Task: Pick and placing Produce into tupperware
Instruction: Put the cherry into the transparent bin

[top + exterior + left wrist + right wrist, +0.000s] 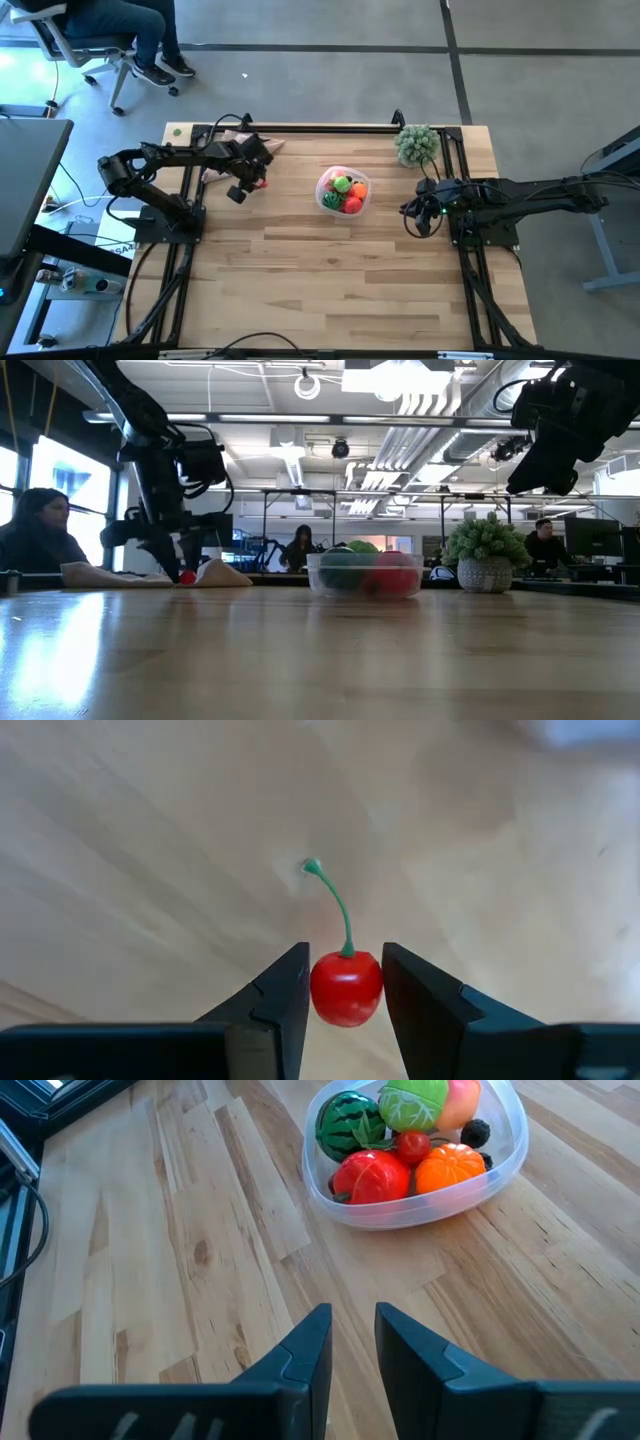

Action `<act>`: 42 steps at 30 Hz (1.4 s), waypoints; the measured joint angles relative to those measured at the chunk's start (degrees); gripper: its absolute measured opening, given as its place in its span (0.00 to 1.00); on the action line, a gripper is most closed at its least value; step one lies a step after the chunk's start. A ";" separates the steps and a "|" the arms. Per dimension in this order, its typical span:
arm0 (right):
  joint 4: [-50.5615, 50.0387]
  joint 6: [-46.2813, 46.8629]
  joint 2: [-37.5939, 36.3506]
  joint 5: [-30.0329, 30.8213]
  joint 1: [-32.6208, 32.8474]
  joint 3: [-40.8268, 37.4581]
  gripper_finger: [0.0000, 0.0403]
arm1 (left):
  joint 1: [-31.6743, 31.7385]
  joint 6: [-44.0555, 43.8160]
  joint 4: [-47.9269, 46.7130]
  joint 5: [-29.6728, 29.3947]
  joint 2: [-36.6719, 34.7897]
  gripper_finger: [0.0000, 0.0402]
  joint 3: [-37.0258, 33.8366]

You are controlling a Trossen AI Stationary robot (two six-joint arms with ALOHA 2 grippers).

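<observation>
- Upper left of centre in the high view, the left gripper [258,184] hangs low over the pale wooden desk [330,290], its fingers [275,1005] closed on a small glossy red toy cherry [346,987] with a thin green stem.
- Its stem rises from the fruit between the fingers and curves away from the camera in the left wrist view; the cherry's long axis runs along that stem, pointing forward out of the grip.
- Centre of the high view holds the small clear plastic tub [324,198] with a whitish rim, well apart from the cherry; inside lie a striped green ball [350,1122], a red piece [371,1177], an orange ball [448,1168] and a pale-green piece.
- My reading is that the pick is made and the carry comes next: lift, travel right to the tub, release above its rim.
- Right of the tub, the right gripper [352,1342] waits, fingers slightly parted on nothing.
</observation>
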 joint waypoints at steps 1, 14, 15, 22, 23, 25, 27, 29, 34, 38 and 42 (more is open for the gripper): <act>0.00 0.01 0.01 0.00 0.02 0.00 0.18 | -0.30 1.53 -0.49 0.01 0.00 0.29 0.00; 0.00 0.02 0.00 0.00 0.00 0.00 0.18 | -1.07 10.23 -12.62 -1.06 -0.02 0.29 0.00; 0.00 0.02 0.00 0.00 0.02 0.00 0.18 | -1.09 10.24 -12.85 -1.08 -0.02 0.29 0.00; 0.00 0.02 0.01 0.00 0.00 0.00 0.18 | -1.07 9.94 -12.87 -1.20 -0.02 0.29 0.00; 0.00 0.02 0.00 0.00 0.00 0.00 0.18 | -1.09 9.78 -12.87 -1.30 -0.02 0.29 0.00; 0.00 0.02 0.00 0.00 0.00 0.00 0.18 | -1.09 9.78 -12.85 -1.26 -0.02 0.29 0.00; 0.00 0.02 0.00 0.00 0.01 0.00 0.18 | -1.23 9.55 -12.68 -1.22 -0.02 0.29 0.00; 0.00 0.01 0.00 0.00 0.02 0.00 0.18 | -2.27 8.58 -12.51 -1.39 -0.02 0.29 0.00; 0.00 0.00 0.00 0.00 0.00 0.00 0.18 | -4.92 5.42 -12.17 -2.66 -0.02 0.29 0.00; 0.00 0.01 0.02 0.01 0.02 0.00 0.18 | -4.78 5.07 -12.19 -2.39 -0.02 0.29 0.00; 0.00 0.00 0.02 0.00 0.00 0.00 0.18 | -5.69 4.12 -10.94 -1.54 -0.02 0.29 0.02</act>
